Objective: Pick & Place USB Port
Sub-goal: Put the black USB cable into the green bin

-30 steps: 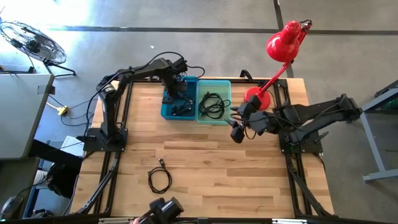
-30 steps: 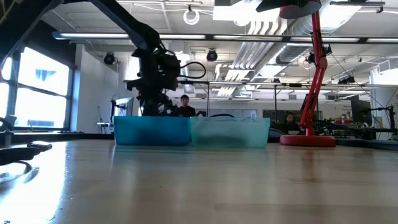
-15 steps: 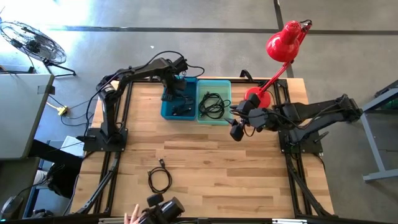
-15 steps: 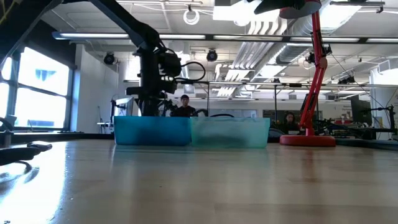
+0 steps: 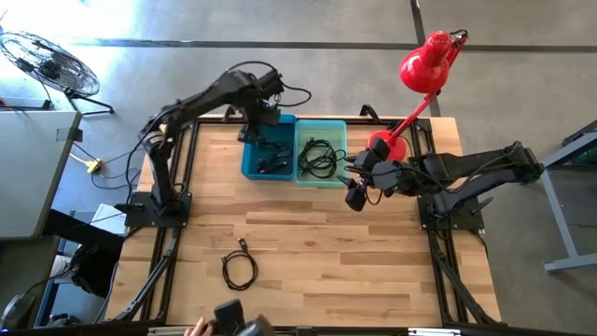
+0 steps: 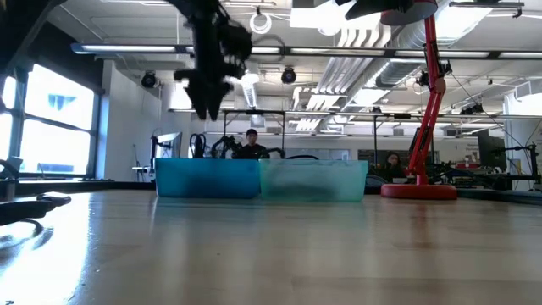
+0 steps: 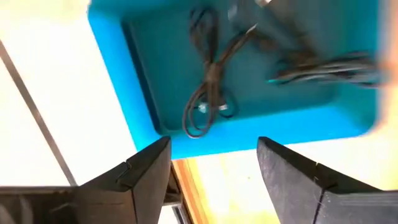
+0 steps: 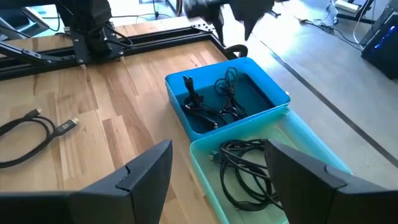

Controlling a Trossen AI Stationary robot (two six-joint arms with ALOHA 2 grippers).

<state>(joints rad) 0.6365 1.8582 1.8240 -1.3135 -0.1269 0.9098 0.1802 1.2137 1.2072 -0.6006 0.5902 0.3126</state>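
Observation:
A blue bin point(image 5: 268, 150) at the table's far middle holds several short dark cables point(image 7: 210, 78); it also shows in the right wrist view point(image 8: 227, 99) and the low view point(image 6: 207, 179). A teal bin point(image 5: 322, 152) touching its right side holds a bundle of black cable point(image 8: 245, 171). My left gripper point(image 7: 214, 168) is open and empty, raised well above the blue bin's far end point(image 5: 262, 117) point(image 6: 210, 106). My right gripper point(image 5: 354, 198) point(image 8: 217, 180) is open and empty, hovering just off the teal bin's near right corner.
A coiled black USB cable point(image 5: 240, 266) lies loose on the wood near the table's near edge, also in the right wrist view point(image 8: 37, 134). A red desk lamp point(image 5: 384, 145) stands at the far right. A person's hand point(image 5: 198, 328) shows at the near edge.
My left gripper has risen out of the blue bin, from among the cables to well above its rim, drifting slightly toward the far edge. My right gripper has stayed where it was. At the near edge a dark object has shifted and a person's hand has appeared.

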